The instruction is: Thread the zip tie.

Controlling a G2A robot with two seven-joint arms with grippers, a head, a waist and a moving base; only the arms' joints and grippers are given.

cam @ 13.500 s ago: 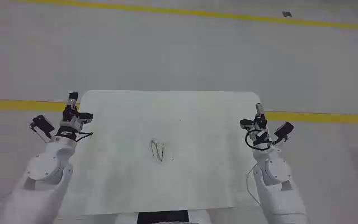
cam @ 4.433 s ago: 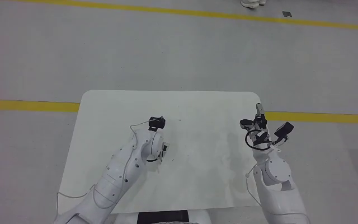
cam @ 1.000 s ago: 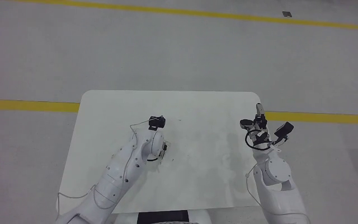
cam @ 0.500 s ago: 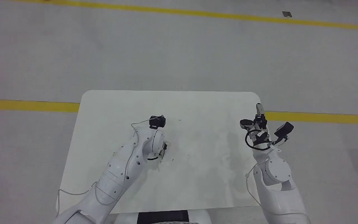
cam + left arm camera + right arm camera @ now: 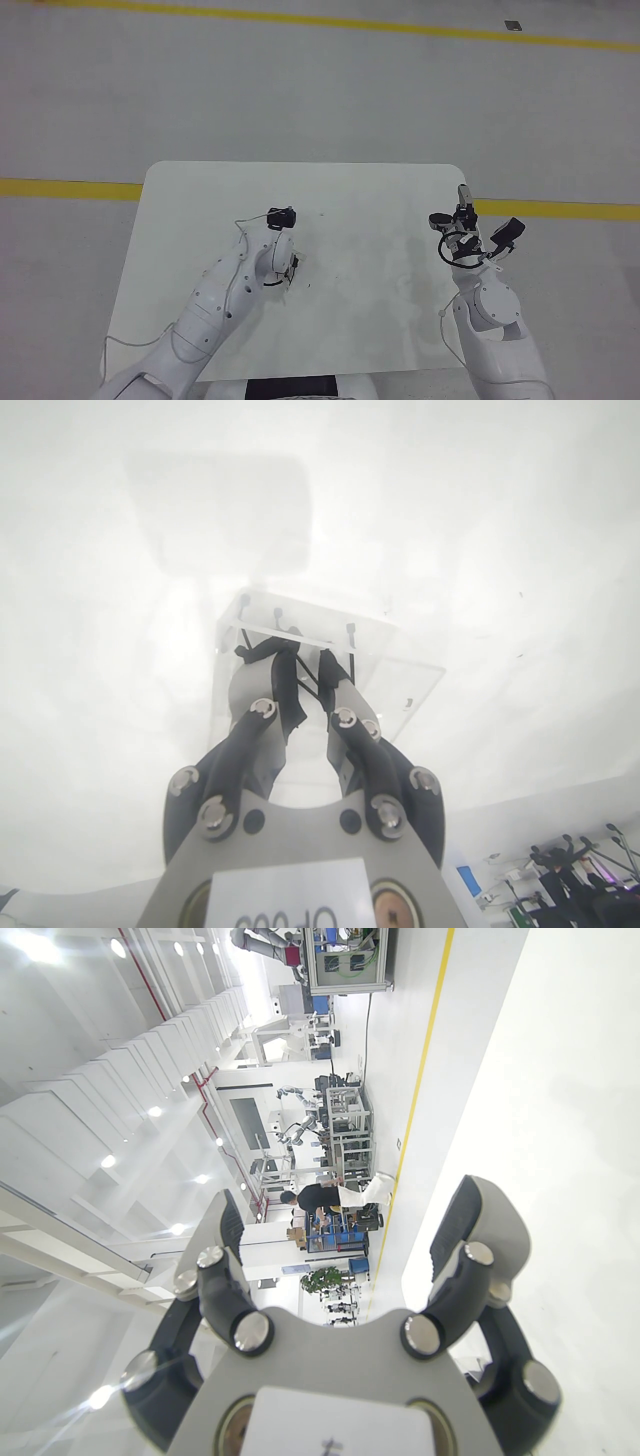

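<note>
Zip tie (image 5: 306, 680): a thin black strand, slanting across the narrow gap between the left gripper's fingers. It sits near the middle of the table (image 5: 370, 200) in the top view.
Tie heads (image 5: 350, 629): three small black heads stand in a row along the holder's edge just past the fingertips, each with a strand running back toward the gripper.
Clear holder (image 5: 400, 680): a see-through block resting flat on the white tabletop, directly under the fingers. The ties are set in it.
Left gripper (image 5: 302, 655): lowered onto the holder, fingers drawn nearly together. One black pad (image 5: 285, 680) lies on each side of the strand and closes on it.
Left arm (image 5: 235, 300): stretches in from the table's 7 o'clock corner toward the centre, wrist bent down over the holder.
Right gripper (image 5: 347, 1193): fingers spread wide with nothing between the ribbed pads (image 5: 450, 1223). It is held off the surface at about the table's 3 o'clock edge, well apart from the holder.
Floor line (image 5: 560, 208): a yellow stripe runs on the grey floor beneath the table, passing out at 9 and 3 o'clock.
</note>
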